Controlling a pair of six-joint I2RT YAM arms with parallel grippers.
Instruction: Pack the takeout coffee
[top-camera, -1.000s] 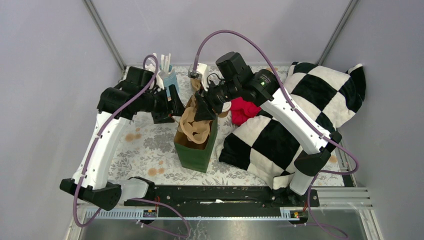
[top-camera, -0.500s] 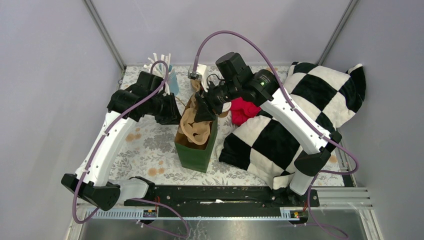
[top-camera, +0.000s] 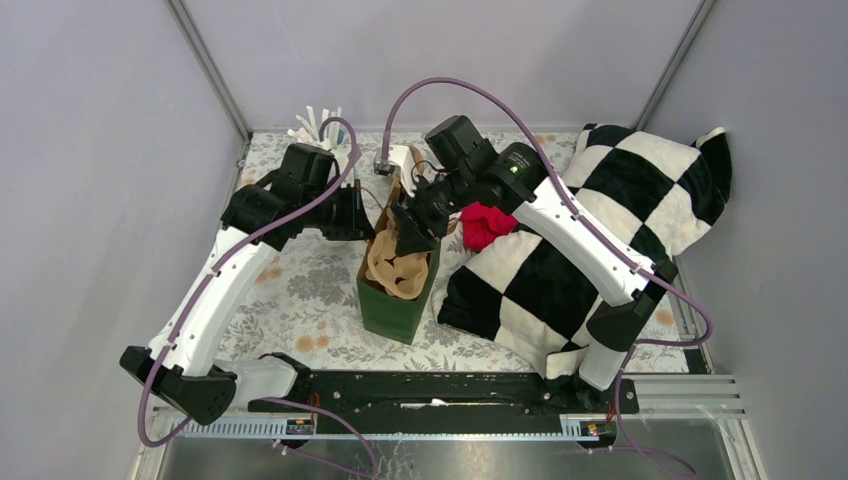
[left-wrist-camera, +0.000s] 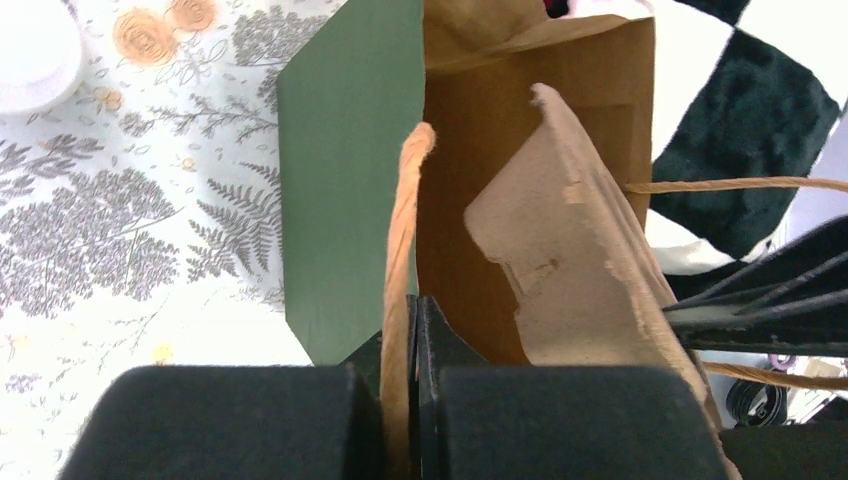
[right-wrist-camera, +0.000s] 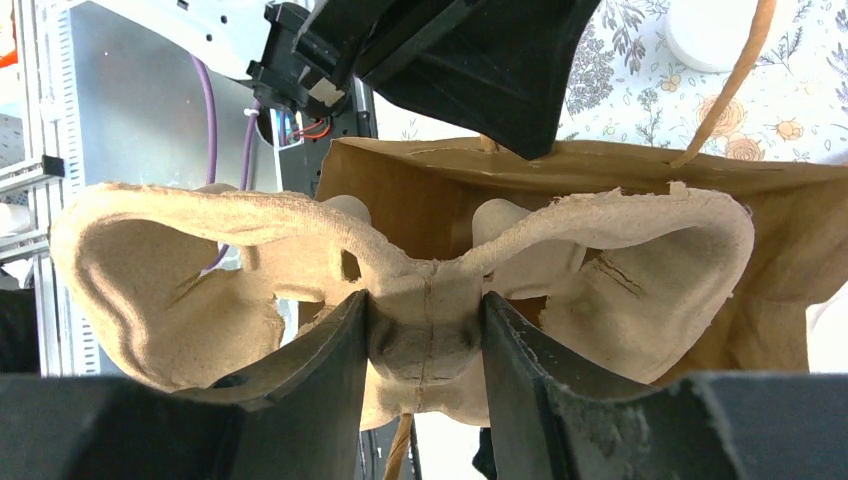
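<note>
Left claw (left-wrist-camera: 410, 320) had snapped shut on the bag's twine handle (left-wrist-camera: 405, 220): a second before it stood open by the bag's rim, and since then the arm had moved only a little. The bag looked to have shifted only a little. Right claw (right-wrist-camera: 425, 320) had not changed; it gripped the pulp carrier (right-wrist-camera: 420, 270) by its middle ridge, partway down in the bag's mouth, the two cup wells spreading to either side.

As I judged it, the pinch on the handle was there to steady the bag and hold its mouth open while the carrier went down. The packing itself was not yet done, for both wells showed bare.

Coffee (top-camera: 405, 158) I could place only loosely: a white-topped brown shape just right of the bag, by the red cloth, half covered by the right arm. A white disc (left-wrist-camera: 35, 50) lay on the desk at the corner of the left wrist view, cut off by the edge; cup or loose lid, I could not tell. The bag's bottom was hidden by the carrier, and the pillow (top-camera: 600, 220) hid the desk to the right.
</note>
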